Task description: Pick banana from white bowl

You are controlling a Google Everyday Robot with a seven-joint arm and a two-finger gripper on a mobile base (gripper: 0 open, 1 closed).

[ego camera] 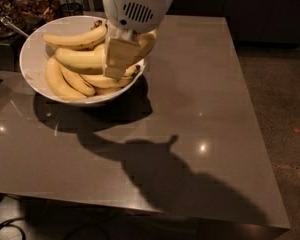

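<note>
Nearest, in the lower half of the frame, the glossy grey-brown square table carries a broad dark shadow and a few small glints of light. Further back, at the upper left, the wide, shallow, glossy white bowl stands on the table, full of yellow bananas. Two slimmer curved bananas lie along its near left side, and another long one lies across the far side. Between them lies the thick, gently curved yellow banana, on its side in the middle of the bowl, its right part hidden behind the gripper. The gripper hangs from a white vented housing at the top centre of the frame and reaches down into the right half of the bowl, its tan lower end right against that banana. The pincer is closed; whether it has hold of the banana cannot be told. At the far upper left sits a dark dish with a metal spoon, and dark speckled floor runs down the right side
</note>
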